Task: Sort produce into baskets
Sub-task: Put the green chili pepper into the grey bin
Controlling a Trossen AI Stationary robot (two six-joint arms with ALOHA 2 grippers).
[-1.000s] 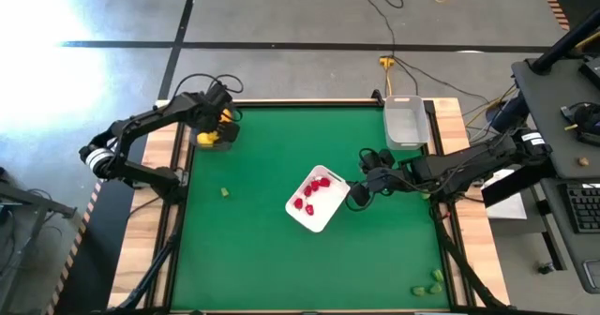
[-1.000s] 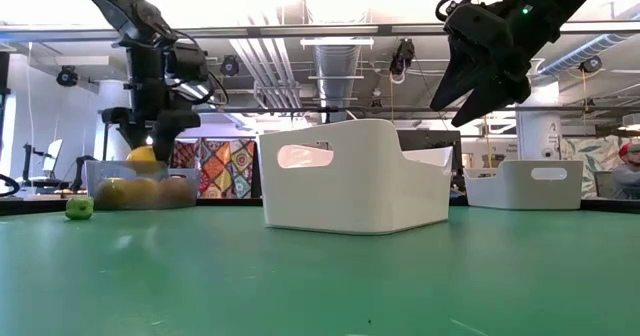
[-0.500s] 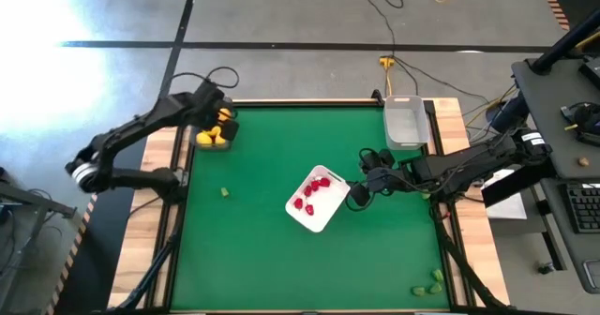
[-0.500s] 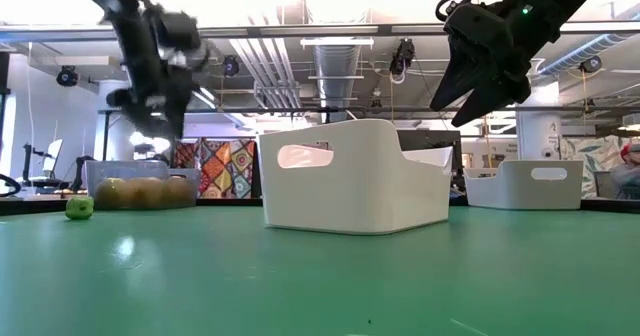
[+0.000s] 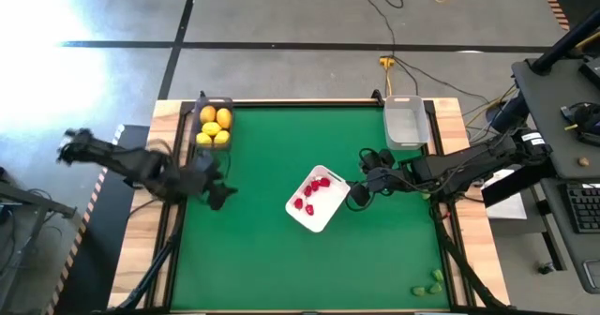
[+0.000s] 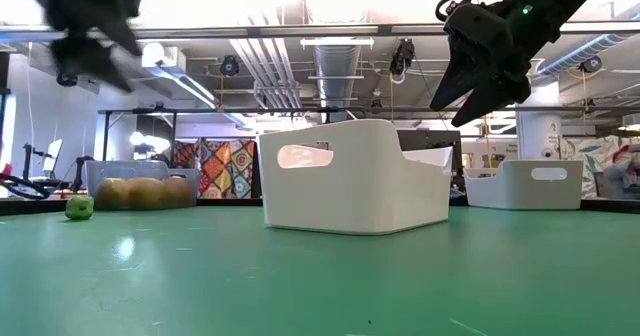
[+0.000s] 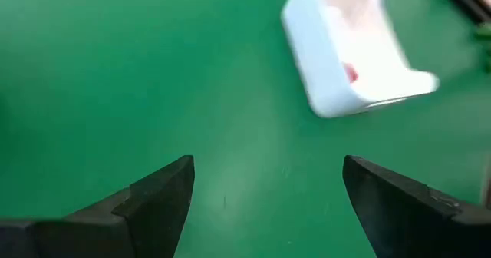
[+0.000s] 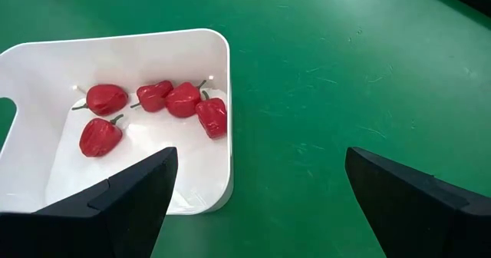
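A green desk (image 5: 281, 259) with pale wooden edges fills the middle of the high view, standing on a grey floor (image 5: 281, 15) crossed by dark tape lines and loose cables. In the low view the room behind shows ceiling ducts, strip lights and a patterned hanging. At the right edge of the high view stands a dark workstation (image 5: 562, 81) with a keyboard. The white tray (image 5: 318, 199) sits tilted near the desk's centre and holds five small red pieces (image 8: 153, 108), stemmed and glossy, bunched toward one side. The clear bin (image 5: 406, 120) stands at the upper right of the desk. The dark bin (image 5: 212, 127) stands at the upper left corner, holding yellow lemons (image 5: 216, 126). The right gripper (image 5: 357, 194) hangs just right of the tray, its fingers (image 8: 115, 204) spread wide with nothing between them; in the low view it hangs above and behind the tray's right end. The left gripper (image 5: 221, 195) is blurred at the left side of the desk, below the dark bin and well apart from the tray, and its wrist view shows its fingers (image 7: 153, 204) wide apart over bare green with nothing held. A small green piece (image 6: 79, 207) rests on the desk in front of the dark bin in the low view. A few more green pieces (image 5: 431, 283) lie near the lower right corner of the desk.
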